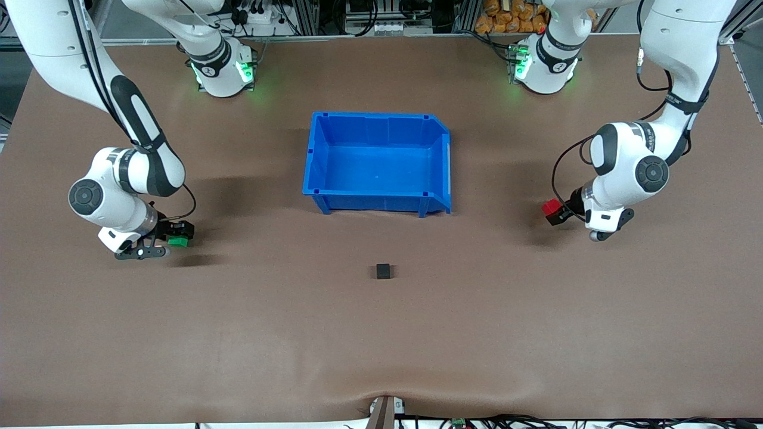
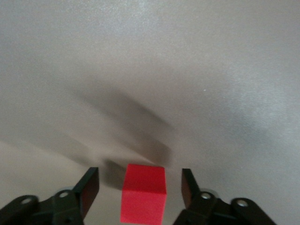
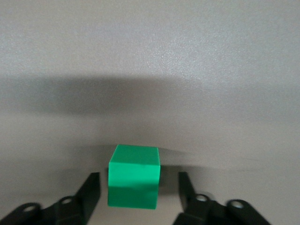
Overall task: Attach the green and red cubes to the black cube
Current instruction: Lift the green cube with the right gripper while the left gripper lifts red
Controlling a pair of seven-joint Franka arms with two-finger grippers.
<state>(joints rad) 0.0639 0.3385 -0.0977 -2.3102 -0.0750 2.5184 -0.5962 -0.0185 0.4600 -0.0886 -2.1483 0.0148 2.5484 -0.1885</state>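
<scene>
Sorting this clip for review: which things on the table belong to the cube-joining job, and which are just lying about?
Job:
- green cube, between the right hand's open fingers
- red cube, between the left hand's open fingers
- black cube, alone, nearer the front camera than the bin

Lying about:
- blue bin, mid-table

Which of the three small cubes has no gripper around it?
The black cube, alone on the table. The red cube sits between the left gripper's fingers, the green cube between the right gripper's.

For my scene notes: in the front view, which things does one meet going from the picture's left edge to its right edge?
right end effector → green cube → blue bin → black cube → red cube → left end effector
</scene>
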